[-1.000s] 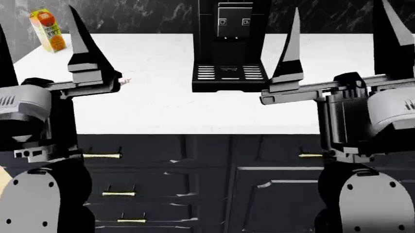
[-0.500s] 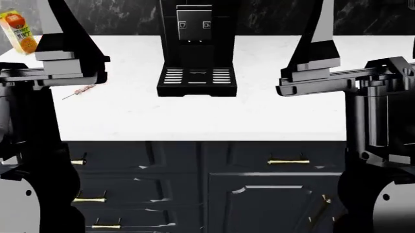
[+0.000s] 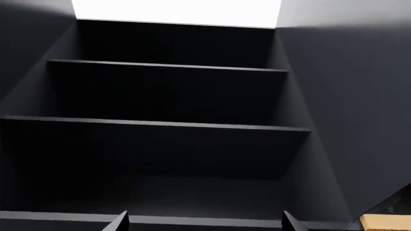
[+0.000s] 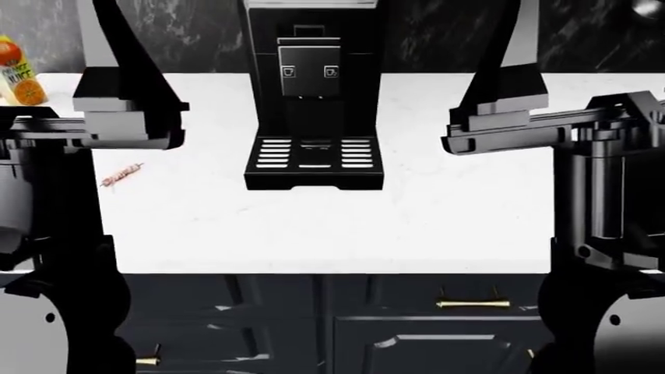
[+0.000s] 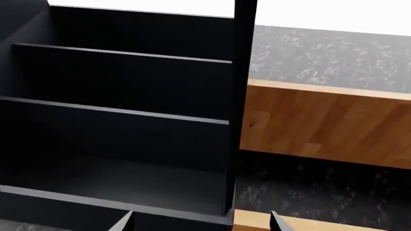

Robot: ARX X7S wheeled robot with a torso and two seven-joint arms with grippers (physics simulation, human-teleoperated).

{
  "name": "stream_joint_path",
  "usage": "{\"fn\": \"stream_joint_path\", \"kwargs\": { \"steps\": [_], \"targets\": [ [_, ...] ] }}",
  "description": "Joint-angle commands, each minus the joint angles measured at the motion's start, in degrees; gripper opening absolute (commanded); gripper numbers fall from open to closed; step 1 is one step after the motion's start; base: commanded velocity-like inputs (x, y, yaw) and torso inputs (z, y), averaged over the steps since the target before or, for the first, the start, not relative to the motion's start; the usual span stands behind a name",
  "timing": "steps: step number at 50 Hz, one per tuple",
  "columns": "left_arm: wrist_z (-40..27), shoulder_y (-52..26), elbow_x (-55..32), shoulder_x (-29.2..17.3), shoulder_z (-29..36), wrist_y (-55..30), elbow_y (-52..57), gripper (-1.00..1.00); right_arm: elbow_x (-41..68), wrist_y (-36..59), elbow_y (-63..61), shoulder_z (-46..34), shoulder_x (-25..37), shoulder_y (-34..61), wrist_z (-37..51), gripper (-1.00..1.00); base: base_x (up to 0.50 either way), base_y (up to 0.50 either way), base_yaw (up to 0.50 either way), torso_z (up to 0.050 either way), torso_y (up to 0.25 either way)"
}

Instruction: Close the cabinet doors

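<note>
Two tools: left tool point(image 3: 202, 222) and right tool point(image 5: 200, 220), both spread, empty. One cabinet door point(image 4: 437, 351) below desk point(image 4: 416, 210), near, right; tools raised above.

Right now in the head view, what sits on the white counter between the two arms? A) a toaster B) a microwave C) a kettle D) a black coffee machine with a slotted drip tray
D: a black coffee machine stands at the middle of the white counter, its slotted drip tray facing the robot; a juice carton is at the far left edge.
</note>
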Motion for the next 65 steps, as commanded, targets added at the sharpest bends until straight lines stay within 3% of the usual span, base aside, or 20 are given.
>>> {"fn": "stream_joint_path", "kwargs": {
  "steps": [1,21,51,56,61,65],
  "targets": [
    [0.8,0.5,-0.3,-1.1,1.0,1.0,0.4,1.0,0.5,-0.3,-0.8,-0.2,0.9,-0.4,0.4,1.0,0.0,0.0,0.0,0.05,0.0],
    [-1.4,0.0,-2.3,-0.5,0.1,1.0,-0.6,1.0,1.8,1.6,0.1,-0.8,1.8,-0.4,0.8,1.0,0.0,0.0,0.0,0.05,0.0],
    [-4.1,-0.6,-4.0,-1.2,-0.5,-1.0,-0.3,1.0,1.9,3.3,-0.4,-1.3,2.6,0.1,2.9,1.0,0.42,0.0,0.0,0.0,0.0],
    [-4.2,-0.7,-4.5,-1.4,-0.5,-1.3,-0.5,1.0,3.0,11.1,-7.3,3.1,3.8,3.6,4.8,1.0,0.0,0.0,0.0,0.0,0.0],
    [-4.4,-0.7,-5.9,-1.3,-0.7,-2.1,-0.9,1.0,14.4,18.8,-12.5,18.2,3.6,5.8,6.1,1.0,0.0,0.0,0.0,0.0,0.0],
    [-4.8,-0.6,-6.1,-1.6,-0.6,-2.6,0.1,1.0,18.9,23.0,-12.0,24.3,3.9,7.7,7.0,1.0,0.0,0.0,0.0,0.0,0.0]
  ]
}}
